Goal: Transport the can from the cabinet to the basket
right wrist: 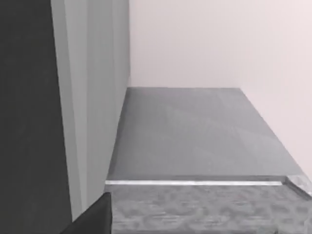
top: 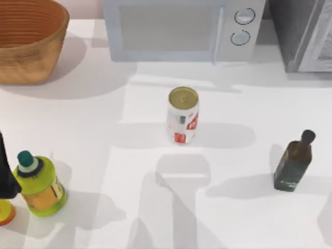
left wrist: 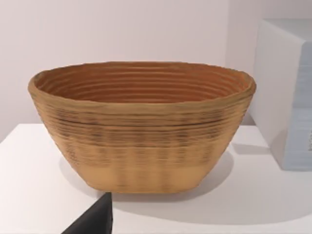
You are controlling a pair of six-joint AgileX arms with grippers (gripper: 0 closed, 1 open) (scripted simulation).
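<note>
Your grippers: fingers barely visible, so I cannot tell their state; a dark fingertip sits at each wrist view's lower left. Can (top: 182,115) stands upright on the open table at frame centre, not in the cabinet (top: 303,33) (upper right, cropped). Basket (top: 28,39) upper left, cut by the edge. Risk: a tall can tips if nudged during approach; the microwave (top: 181,28) stands close behind it.

Ribbed woven wicker basket (top: 28,44), glossy metal can (top: 182,115), speckled matt cabinet (top: 303,36)
</note>
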